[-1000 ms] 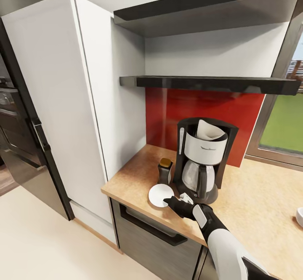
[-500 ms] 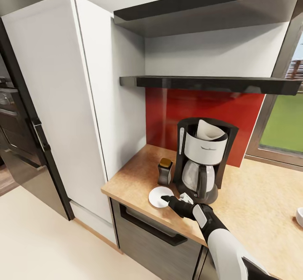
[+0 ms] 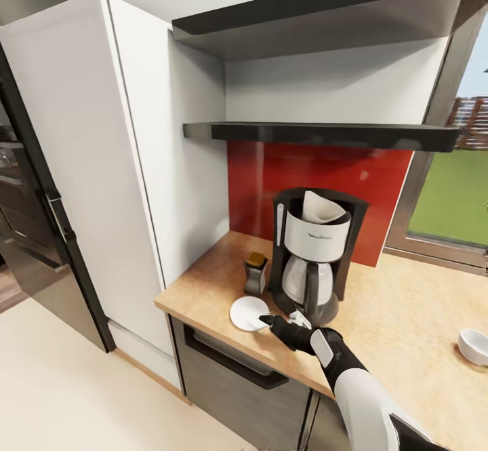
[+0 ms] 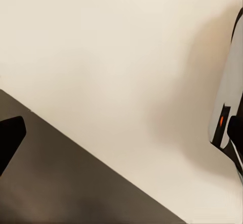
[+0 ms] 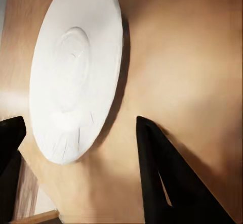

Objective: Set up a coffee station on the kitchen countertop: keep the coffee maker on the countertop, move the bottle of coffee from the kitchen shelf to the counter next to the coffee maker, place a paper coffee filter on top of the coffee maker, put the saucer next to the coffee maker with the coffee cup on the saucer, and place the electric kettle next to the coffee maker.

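The right gripper point(image 3: 274, 323) hovers low over the wooden countertop point(image 3: 407, 315), its jaws spread apart and holding nothing, its tip just beside the white saucer point(image 3: 249, 313), which lies flat near the counter's front edge. In the right wrist view the saucer point(image 5: 73, 72) sits clear of both dark fingers point(image 5: 162, 178). Behind the saucer stands the bottle of coffee point(image 3: 255, 273), close beside the black coffee maker point(image 3: 313, 254), with a white paper coffee filter point(image 3: 318, 208) on top. A white coffee cup point(image 3: 472, 345) rests well apart along the counter, below the window point(image 3: 454, 193). Whether the left gripper's jaws are apart or closed cannot be told
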Tool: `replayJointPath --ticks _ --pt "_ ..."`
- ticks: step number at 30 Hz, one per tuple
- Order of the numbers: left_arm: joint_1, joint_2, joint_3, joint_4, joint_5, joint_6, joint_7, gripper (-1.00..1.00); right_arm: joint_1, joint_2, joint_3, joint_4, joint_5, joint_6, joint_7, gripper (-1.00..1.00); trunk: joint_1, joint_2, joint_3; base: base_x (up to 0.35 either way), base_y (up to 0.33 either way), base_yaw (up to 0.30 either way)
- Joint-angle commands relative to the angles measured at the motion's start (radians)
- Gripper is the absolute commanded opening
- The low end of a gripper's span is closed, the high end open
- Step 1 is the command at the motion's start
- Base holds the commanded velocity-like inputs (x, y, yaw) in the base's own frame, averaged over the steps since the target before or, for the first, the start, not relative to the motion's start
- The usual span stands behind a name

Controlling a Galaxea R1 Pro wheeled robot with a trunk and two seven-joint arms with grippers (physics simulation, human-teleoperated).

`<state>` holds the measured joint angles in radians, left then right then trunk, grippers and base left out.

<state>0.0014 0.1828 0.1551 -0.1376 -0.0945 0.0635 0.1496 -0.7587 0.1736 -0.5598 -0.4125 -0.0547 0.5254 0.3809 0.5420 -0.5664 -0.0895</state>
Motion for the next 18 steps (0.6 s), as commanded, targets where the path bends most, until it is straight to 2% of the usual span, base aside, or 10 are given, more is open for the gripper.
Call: replayJointPath --ticks 1,18 --pt "0.000 0.000 0.007 -0.003 -0.009 0.006 0.001 1.00 -0.001 0.001 -0.005 -0.002 -0.002 0.008 0.000 1.00 0.000 -0.002 -0.002 -0.257 -0.128 0.000" --pt "-0.002 -0.002 0.006 -0.009 -0.003 0.004 0.030 1.00 -0.001 0.001 -0.004 0.050 -0.004 0.006 0.000 1.00 0.000 -0.002 -0.002 -0.329 -0.014 0.000"
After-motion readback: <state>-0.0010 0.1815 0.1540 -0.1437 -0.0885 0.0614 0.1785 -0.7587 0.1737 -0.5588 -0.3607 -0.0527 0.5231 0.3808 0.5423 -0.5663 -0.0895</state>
